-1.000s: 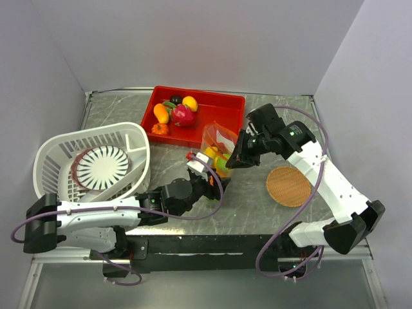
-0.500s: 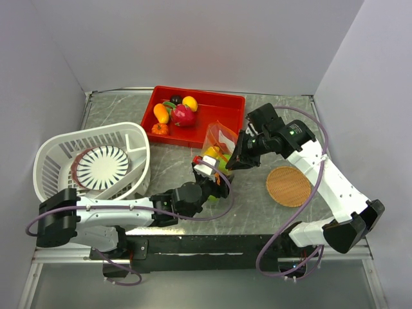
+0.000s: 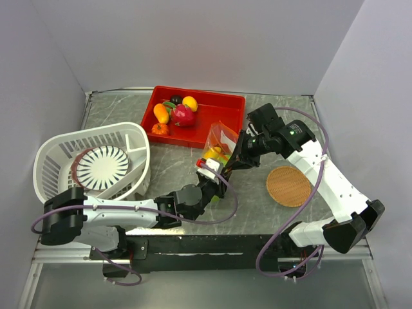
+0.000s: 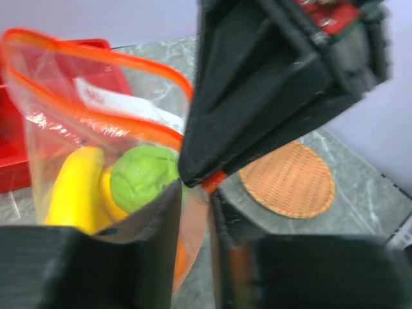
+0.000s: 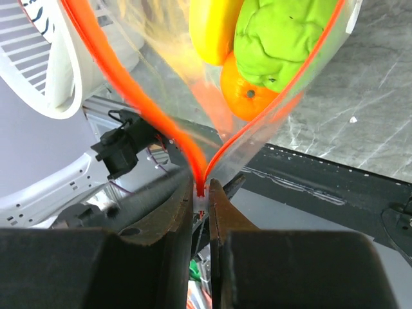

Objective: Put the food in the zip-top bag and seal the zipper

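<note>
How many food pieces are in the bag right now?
3: a yellow fruit, a green fruit beside it, an orange fruit against both; more may be hidden.

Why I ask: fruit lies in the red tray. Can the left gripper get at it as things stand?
Probably not directly: the left gripper straddles the edge of the zip-top bag, and that upright bag stands between it and the fruit.

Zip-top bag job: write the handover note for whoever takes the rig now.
Right end effector: shut on the zipper end, holding the zip-top bag.
Left end effector: closing on the bag's side edge, it seems.
Done: lime, orange and a yellow piece are in the bag.
Left: more food lies in the red tray; the zipper is open, unsealed.
</note>
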{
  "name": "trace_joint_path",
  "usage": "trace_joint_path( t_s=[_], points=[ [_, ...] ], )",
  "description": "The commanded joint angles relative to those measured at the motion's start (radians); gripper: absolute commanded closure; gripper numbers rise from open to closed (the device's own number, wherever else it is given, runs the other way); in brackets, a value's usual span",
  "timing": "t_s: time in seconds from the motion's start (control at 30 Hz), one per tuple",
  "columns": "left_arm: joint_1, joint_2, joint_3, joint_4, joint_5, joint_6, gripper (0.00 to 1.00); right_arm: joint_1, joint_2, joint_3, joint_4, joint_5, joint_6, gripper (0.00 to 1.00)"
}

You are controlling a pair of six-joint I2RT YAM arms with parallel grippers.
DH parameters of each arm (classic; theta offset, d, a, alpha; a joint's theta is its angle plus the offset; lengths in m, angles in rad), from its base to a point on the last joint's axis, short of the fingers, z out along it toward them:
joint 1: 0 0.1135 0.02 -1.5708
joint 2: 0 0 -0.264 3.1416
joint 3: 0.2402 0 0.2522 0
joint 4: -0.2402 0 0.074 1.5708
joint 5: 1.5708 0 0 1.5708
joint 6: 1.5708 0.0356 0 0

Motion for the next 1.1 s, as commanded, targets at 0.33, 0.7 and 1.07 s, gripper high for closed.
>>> trace_joint_path(
  t_s=[0.33, 0.7, 1.07],
  points=[
    [-0.02, -0.053, -0.062, 0.147, 0.167, 0.065, 0.99, 0.007, -0.007, -0.002, 0.026, 0.059, 0.039, 1.0],
    [-0.029, -0.13, -0.114, 0.147, 0.294, 0.056, 0.99, 0.006, 0.017, -0.021, 0.071, 0.116, 0.044, 1.0],
    [-0.031, -0.177, -0.142, 0.125, 0.362, 0.039, 0.99, -0.012, 0.039, 0.004, 0.083, 0.172, 0.031, 1.0]
  ],
)
